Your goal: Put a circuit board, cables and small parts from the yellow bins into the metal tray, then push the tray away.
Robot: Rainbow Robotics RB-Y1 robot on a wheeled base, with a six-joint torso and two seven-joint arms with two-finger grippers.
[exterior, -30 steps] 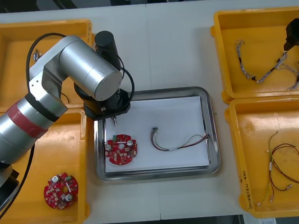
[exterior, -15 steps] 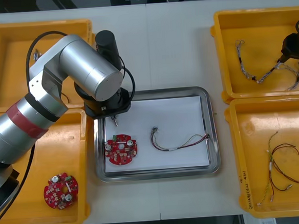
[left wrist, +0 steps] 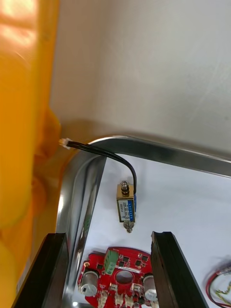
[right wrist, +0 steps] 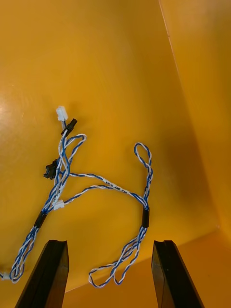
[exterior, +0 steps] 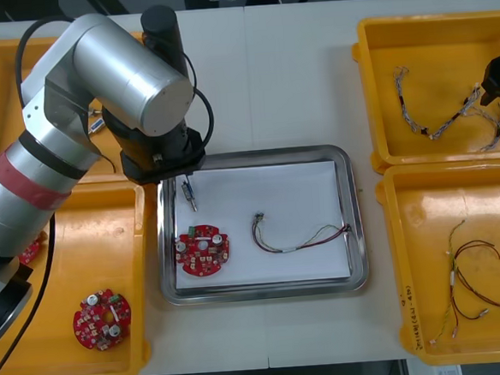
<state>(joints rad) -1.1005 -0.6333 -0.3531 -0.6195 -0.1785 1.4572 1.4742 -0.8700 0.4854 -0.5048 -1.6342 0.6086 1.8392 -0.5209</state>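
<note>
Small metal part (exterior: 188, 193) is now seen lying free on the white liner (exterior: 309, 179), in the metal tray (exterior: 353, 232)'s far-left corner. Half a second ago it was under the left wrist, so it is judged released. Its black lead (left wrist: 113, 156) is draped over the tray's corner rim, with the white plug end outside the tray on the left-bin side. That may snag when the tray is pushed.

Also in the tray: circuit board (exterior: 203, 249) just nearer than the part, and red and yellow cable (exterior: 296, 236) toward the tray's right side. Neither has moved.

Left gripper (left wrist: 108, 234) has been lifted back from the tray's far-left corner. Fingers are spread wide with nothing held, and the part is seen beyond them, untouched.

Right gripper (right wrist: 110, 243) has been brought down into the yellow bin (exterior: 368, 93) to the tray's far right. It hangs over the blue and white cable (right wrist: 103, 183), fingers wide apart, nothing grasped yet, with a loop of the cable lying between the fingertips.

Judgement: board, one cable and one part are delivered. The twisted cable pick is the step in hand, and the tray push is still outstanding. Before the push, the lead is best tucked inside the rim.
</note>
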